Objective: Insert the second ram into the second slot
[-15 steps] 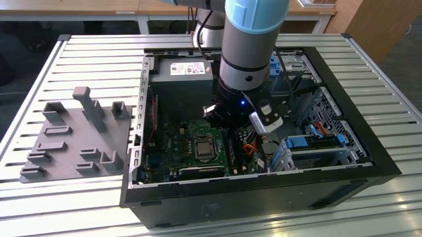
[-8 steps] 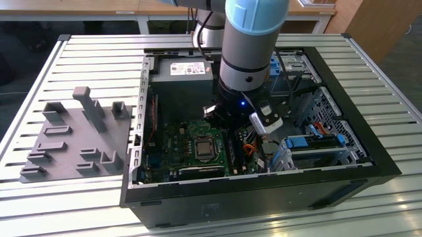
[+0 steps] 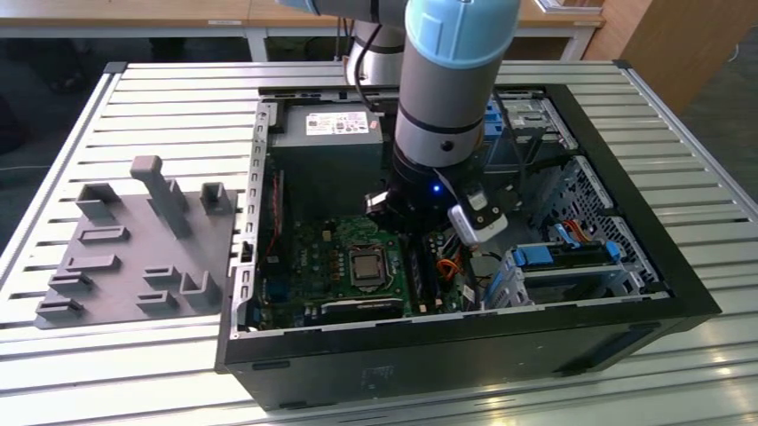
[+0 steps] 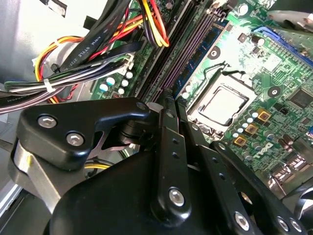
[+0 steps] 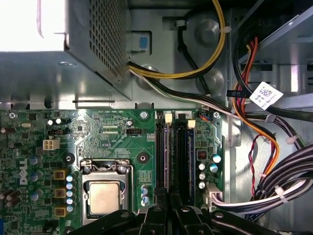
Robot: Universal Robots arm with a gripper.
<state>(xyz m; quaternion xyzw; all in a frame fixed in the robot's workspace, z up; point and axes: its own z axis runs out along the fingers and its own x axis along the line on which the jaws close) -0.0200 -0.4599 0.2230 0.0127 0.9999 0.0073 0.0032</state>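
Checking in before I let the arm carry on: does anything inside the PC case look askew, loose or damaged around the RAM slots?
Nothing stands out. In the first wrist view the RAM slots run straight beside the CPU socket, the motherboard looks intact, and the cable bundle lies off to the side of the slots. The gripper sits over part of the slots.

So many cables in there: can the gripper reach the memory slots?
Probably yes: the gripper sits right over the memory slots, and the cables lie beside them, not across.
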